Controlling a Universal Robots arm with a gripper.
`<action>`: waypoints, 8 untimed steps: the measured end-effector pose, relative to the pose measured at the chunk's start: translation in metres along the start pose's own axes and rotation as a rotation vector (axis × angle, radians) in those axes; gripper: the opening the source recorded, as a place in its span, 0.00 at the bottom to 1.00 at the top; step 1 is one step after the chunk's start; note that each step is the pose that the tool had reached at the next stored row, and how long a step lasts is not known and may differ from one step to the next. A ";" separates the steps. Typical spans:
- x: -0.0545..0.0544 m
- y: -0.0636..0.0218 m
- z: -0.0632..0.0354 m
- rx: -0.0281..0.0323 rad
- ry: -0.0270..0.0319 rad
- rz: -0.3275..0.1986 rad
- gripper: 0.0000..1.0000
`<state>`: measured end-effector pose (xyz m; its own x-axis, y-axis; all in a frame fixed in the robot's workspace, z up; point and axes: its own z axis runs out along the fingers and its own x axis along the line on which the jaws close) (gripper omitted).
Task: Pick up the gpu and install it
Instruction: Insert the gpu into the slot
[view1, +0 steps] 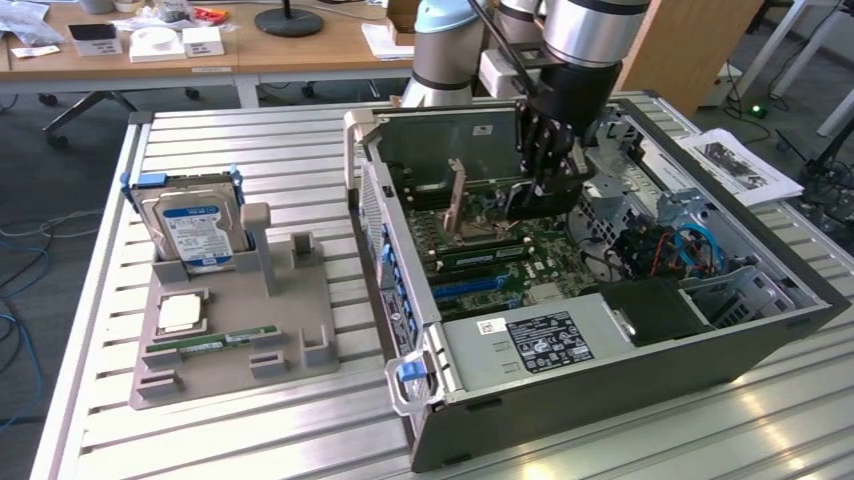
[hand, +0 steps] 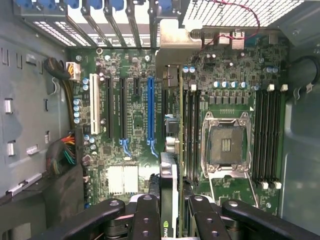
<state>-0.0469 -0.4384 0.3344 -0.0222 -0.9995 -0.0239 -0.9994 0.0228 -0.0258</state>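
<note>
One slatted aluminium table (view1: 267, 440) carries everything in the foreground of my feed. An open PC case (view1: 747, 330) lies on its side toward the ext. view's right, w/ a grey parts tray (view1: 300, 300) just beside it on the ext. view's left. A printed sheet (view1: 741, 165) lies on the slats beyond the case, at the ext. view's right. Bkgd is office space: wooden desks (view1: 307, 50) w/ small white boxes on top, chair legs beneath, and loose cables (view1: 20, 260) on the dark floor.

On the tray, the hard drive (view1: 194, 230) stands upright in its holder; its label is blue but the print is too small for me to read. A square CPU (view1: 180, 312) lies flat in front of it, and a slim green memory stick (view1: 227, 342) lies in a groove near that.

Other writing: a black-and-white rating label (view1: 541, 342) sits on the PSU box inside the case, text illegible. On the wrist cam there's a green-and-white logo on the card's edge close to the fingers, cut off, so I can't read it.

The gripper (view1: 547, 180) is down inside the case over the mobo (hand: 130, 130), pinching the gpu (hand: 168, 175) on edge between its fingers. On the wrist cam the card runs out from the fingers between the long blue slot (hand: 150, 115) and the memory slots next to the empty CPU socket (hand: 225, 145). I can't tell whether the card touches the board.
</note>
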 end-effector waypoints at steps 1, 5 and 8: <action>0.000 0.0002 0.0000 0.0000 -0.0001 0.000 0.27; 0.004 0.0005 0.0000 0.0000 -0.0001 0.000 0.27; 0.005 0.0009 0.0000 0.0001 -0.0001 0.000 0.27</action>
<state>-0.0479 -0.4434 0.3343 -0.0222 -0.9995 -0.0240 -0.9994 0.0228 -0.0259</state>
